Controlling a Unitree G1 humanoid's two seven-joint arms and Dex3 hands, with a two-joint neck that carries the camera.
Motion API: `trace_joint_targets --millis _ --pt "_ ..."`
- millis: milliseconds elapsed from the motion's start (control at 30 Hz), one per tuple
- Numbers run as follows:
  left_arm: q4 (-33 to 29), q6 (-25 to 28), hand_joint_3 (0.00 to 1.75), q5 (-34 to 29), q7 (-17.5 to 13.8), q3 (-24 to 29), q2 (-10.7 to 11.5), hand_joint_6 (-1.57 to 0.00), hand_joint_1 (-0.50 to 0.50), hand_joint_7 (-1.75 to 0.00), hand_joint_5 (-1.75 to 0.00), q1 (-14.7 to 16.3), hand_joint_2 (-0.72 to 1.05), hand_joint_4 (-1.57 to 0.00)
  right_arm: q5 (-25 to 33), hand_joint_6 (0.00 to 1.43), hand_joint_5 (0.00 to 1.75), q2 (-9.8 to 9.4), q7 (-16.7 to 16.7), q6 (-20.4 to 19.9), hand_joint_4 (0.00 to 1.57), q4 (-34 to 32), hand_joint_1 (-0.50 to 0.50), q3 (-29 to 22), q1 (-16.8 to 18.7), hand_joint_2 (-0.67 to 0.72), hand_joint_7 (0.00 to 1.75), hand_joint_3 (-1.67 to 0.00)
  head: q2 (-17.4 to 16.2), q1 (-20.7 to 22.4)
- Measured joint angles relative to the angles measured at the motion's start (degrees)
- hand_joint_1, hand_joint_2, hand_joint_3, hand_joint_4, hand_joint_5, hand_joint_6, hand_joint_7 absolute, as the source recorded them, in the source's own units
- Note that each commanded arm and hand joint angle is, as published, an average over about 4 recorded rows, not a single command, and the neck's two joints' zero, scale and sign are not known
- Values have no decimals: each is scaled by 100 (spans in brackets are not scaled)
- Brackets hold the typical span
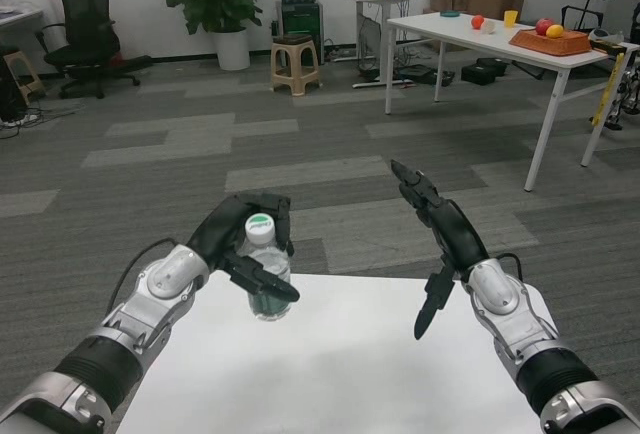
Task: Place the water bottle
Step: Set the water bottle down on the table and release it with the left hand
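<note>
One bottle (pixel 266 274) is all you have to deal with, and your left hand (pixel 250 244) has it, fingers wrapped around the upper body just below the white cap. It is held upright near the far edge of the white table (pixel 340 374), toward the left side; whether its base is touching the tabletop or still above it, you cannot tell from this angle. Your right hand (pixel 435 229) holds nothing, fingers spread apart, raised over the far right part of the table and well apart from the bottle.

You appear to be at the setting-down step. The next move calls for carrying the bottle down and to the left, nearer to you, until the base sits flat on the table, and only then loosening the left fingers evenly so nothing drags the bottle sideways. Since it is close to the far edge, a nudge outward could tip it off, so draw the hand back toward you as you let go.
</note>
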Motion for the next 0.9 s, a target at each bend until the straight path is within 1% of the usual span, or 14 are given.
trace_joint_targets --millis 100,167,300,367,433,500,600,733,900 --pt "400 -32 15 -18 71 3 -15 -134 8 -175 -175 -2 34 -157 0 0 0 0 -2 1 0 -3 -46 0 0 66 0 0 7 4" --pt "710 -153 15 -78 151 -2 -30 -135 7 -175 -175 -21 34 -157 0 0 0 1 -2 1 0 -7 -46 0 0 66 0 0 18 5" --pt "1559 -650 9 -379 384 -83 -65 -138 6 -175 -175 -81 34 -157 0 0 0 0 -3 1 0 -13 -46 1 1 66 0 0 22 6" --pt "1860 -843 9 -520 478 -171 -67 -140 6 -175 -175 -96 34 -157 0 0 0 0 -3 0 0 -15 -46 1 1 66 0 0 16 15" --pt "2122 -1026 9 -628 563 -275 -75 -141 6 -175 -175 -111 29 -155 0 0 0 2 -3 0 0 -17 -46 2 1 66 0 0 11 31" --pt "2326 -1142 9 -669 639 -334 -92 -140 6 -175 -175 -124 25 -153 0 0 0 2 -3 -1 0 -15 -46 2 1 66 0 0 13 40" --pt "2605 -1270 9 -682 780 -418 -114 -141 6 -175 -175 -150 25 -153 0 0 0 2 -3 -1 0 -11 -46 4 1 66 0 0 17 41" --pt "3031 -1382 9 -689 1017 -631 -177 -141 6 -175 -175 -214 16 -150 0 0 0 2 -4 0 0 -5 -46 7 1 66 0 0 26 40" --pt "3329 -1437 9 -692 1153 -823 -261 -141 6 -175 -175 -284 16 -148 0 0 0 4 -5 0 0 2 -46 10 1 66 0 0 20 43"
